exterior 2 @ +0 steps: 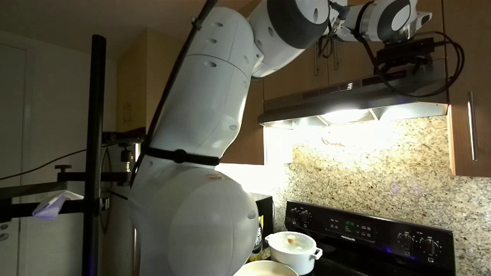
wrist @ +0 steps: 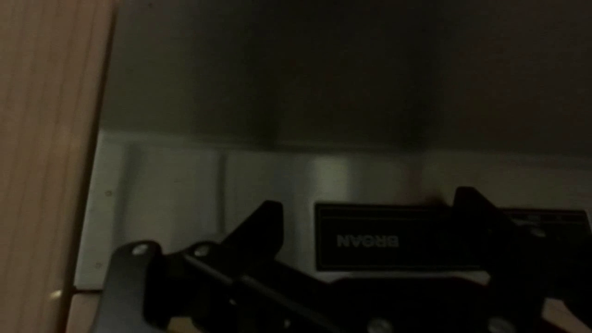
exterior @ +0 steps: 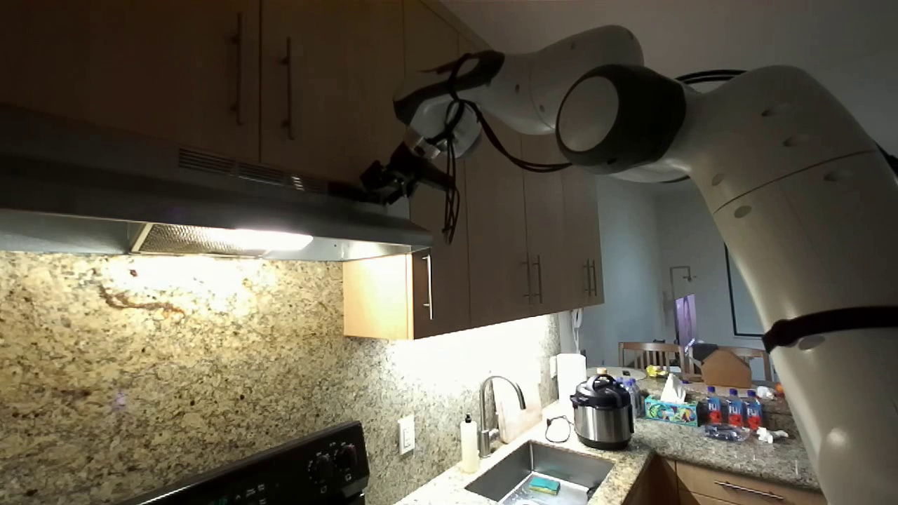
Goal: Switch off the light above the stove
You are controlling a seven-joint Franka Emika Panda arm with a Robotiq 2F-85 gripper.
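Wrist view | my gripper (wrist: 370, 203): jaws spread wide, gripping nothing, before the smooth grey metal hood (wrist: 259, 173), its flat black strip (wrist: 365, 238), grained wood panel (wrist: 46, 162) alongside | both exterior views: rectangular light (exterior: 273, 240) glowing in the hood's underside, above the glossy black stove (exterior 2: 378, 235), brightening the speckled backsplash (exterior: 210, 351)

Lower right in an exterior view stand an electric pressure cooker (exterior: 603, 421), a tissue box (exterior: 671, 412) and three water bottles (exterior: 734, 408); near bottom centre, a sponge (exterior: 544, 485) lies in the steel sink (exterior: 570, 463). In an exterior view, a lidded white pot (exterior 2: 289, 258) sits right of bottom centre.
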